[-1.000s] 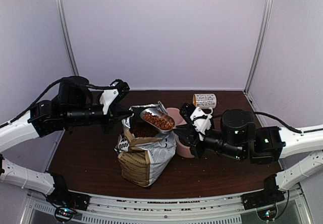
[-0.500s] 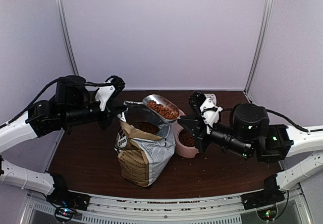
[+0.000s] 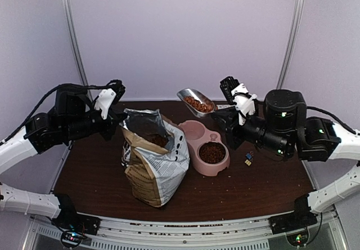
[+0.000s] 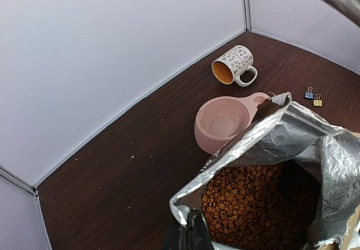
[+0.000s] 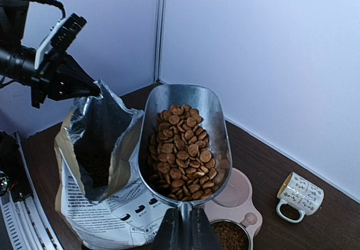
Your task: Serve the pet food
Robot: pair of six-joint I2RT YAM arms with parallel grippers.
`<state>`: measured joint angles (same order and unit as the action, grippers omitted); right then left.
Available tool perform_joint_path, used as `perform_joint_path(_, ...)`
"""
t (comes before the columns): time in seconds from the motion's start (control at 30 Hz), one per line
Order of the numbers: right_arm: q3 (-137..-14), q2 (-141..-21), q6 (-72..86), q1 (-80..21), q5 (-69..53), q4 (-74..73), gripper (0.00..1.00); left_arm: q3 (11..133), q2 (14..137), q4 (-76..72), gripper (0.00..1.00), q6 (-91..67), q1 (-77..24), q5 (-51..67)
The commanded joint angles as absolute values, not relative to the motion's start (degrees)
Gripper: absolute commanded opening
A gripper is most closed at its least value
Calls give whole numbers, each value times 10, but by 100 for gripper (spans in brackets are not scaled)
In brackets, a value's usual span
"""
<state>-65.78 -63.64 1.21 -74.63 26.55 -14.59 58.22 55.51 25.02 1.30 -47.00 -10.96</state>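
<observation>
Carrying step: the right gripper (image 3: 226, 110) clamps the scoop (image 3: 183, 94) handle, kibble (image 3: 198, 103) heaped inside, raised near the bowl (image 3: 194, 130). Left gripper (image 3: 119, 116) pinches the bag (image 3: 157, 165) rim. Next, likely: tilt the scoop over the empty far compartment, slowly.

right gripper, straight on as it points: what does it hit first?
Right gripper carries the scoop ahead of it; past the tip, likely only the back wall. Bag sits left of that line; depth unclear.
</observation>
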Motion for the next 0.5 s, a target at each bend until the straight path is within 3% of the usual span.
perform_joint_path(0.0, -664, -653, 52, -702, 256, -219, 0, 585, 518, 173, 0, 10, -452, -195)
perform_joint_path(0.47, -622, -734, 48, -543, 122, -219, 0, 558, 482, 137, 0, 46, -452, -141)
